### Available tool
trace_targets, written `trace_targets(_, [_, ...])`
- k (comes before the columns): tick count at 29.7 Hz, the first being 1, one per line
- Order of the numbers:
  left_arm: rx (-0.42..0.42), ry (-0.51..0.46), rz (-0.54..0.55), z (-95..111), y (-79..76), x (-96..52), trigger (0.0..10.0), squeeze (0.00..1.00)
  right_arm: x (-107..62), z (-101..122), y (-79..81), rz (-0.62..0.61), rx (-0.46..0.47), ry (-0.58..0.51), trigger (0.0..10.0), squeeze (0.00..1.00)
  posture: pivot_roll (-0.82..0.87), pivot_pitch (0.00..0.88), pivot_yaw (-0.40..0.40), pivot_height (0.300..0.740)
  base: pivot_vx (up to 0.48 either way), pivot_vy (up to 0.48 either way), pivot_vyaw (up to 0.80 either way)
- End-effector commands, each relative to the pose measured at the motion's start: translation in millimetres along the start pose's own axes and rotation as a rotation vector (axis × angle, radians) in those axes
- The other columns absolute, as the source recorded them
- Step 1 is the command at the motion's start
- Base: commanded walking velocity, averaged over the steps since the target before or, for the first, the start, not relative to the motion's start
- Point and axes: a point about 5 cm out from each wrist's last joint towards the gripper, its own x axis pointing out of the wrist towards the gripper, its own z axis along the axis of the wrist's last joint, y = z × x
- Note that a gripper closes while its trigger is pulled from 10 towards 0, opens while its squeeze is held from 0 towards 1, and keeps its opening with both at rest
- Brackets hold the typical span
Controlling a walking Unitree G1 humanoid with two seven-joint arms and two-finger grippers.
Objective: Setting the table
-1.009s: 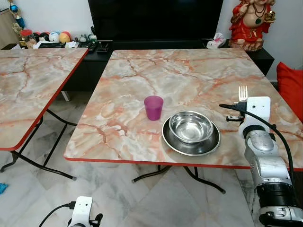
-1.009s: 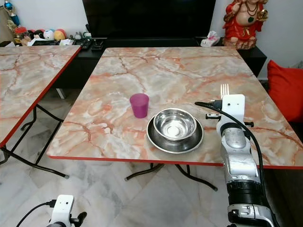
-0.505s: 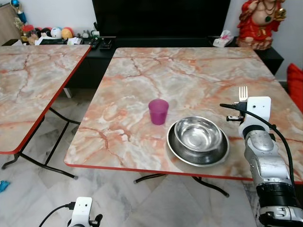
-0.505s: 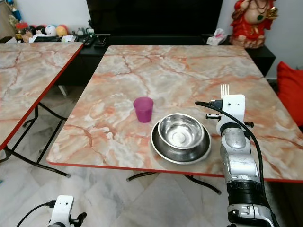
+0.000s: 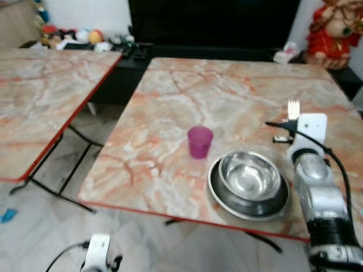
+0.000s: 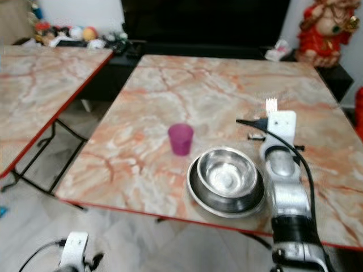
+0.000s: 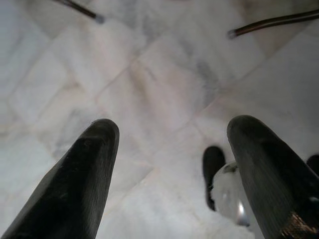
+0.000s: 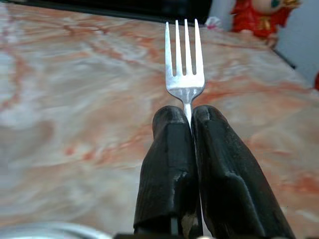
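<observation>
Room: pale marble-tiled floor (image 7: 164, 89), a dark cabinet at the back, and a red figurine (image 5: 334, 28) at its right end; both eye views are soft with blur.
Surface: from my remote seat I see a square folding table (image 5: 227, 90) with a glossy marble-print top in peach and grey and a thin red edge; a second table (image 5: 45, 96) of the same make stands to the robot's left.
Setting: a round steel bowl (image 5: 249, 175) sits inside a wider steel plate (image 5: 227, 195) near the front edge, with a purple plastic cup (image 5: 199, 141) just beside them on the left.
Right gripper: the right gripper (image 8: 192, 117) is raised over the table to the right of the bowl, its two black fingers pressed tight on the handle of a fork (image 8: 183, 64).
Fork: four bright metal tines point forward; the eye views show them poking up behind the white wrist housing, the wrist view shows the grip itself.
Left gripper: my left gripper (image 7: 169, 149) hangs low over the floor, fingers spread apart and holding nothing.
</observation>
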Motion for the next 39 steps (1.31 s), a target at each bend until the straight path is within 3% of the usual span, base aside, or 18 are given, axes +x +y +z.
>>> trace_targets(1, [-0.006, 0.009, 0.0, -2, 0.3, -0.4, 10.0, 0.0, -0.7, -1, -3.1, -0.009, -0.002, 0.006, 10.0, 0.0, 0.04, 0.01, 0.039, 0.74, 0.0, 0.0, 0.0])
trace_targets(4, [-0.006, 0.009, -0.001, -2, 0.2, -0.4, 10.0, 0.0, -1.8, -4, -3.2, -0.008, -0.003, 0.024, 10.0, 0.0, 0.04, 0.01, 0.039, 0.74, 0.0, 0.0, 0.0])
trace_targets(11, [0.002, 0.012, -0.002, -3, 0.8, -0.7, 10.0, 0.0, -7.5, -16, -21.6, -0.054, -0.047, 0.124, 10.0, 0.0, 0.02, 0.003, 0.037, 0.74, 0.0, 0.0, 0.0])
trace_targets(21, [0.008, 0.013, -0.005, -3, 0.9, -0.9, 10.0, 0.0, -29.8, -38, -24.4, -0.036, -0.006, 0.242, 10.0, 0.0, 0.01, 0.0, 0.038, 0.74, 0.0, 0.0, 0.0])
trace_targets(26, [0.008, 0.013, -0.008, -3, -0.1, -0.5, 10.0, 0.0, -36.9, -50, -17.5, 0.014, 0.076, 0.312, 10.0, 0.0, 0.01, 0.0, 0.037, 0.74, 0.0, 0.0, 0.0])
trace_targets(39, [0.004, 0.013, -0.007, -3, -0.8, -0.5, 10.0, 0.0, -36.8, -59, -21.8, 0.04, 0.02, 0.36, 10.0, 0.0, 0.02, 0.005, 0.033, 0.74, 0.0, 0.0, 0.0])
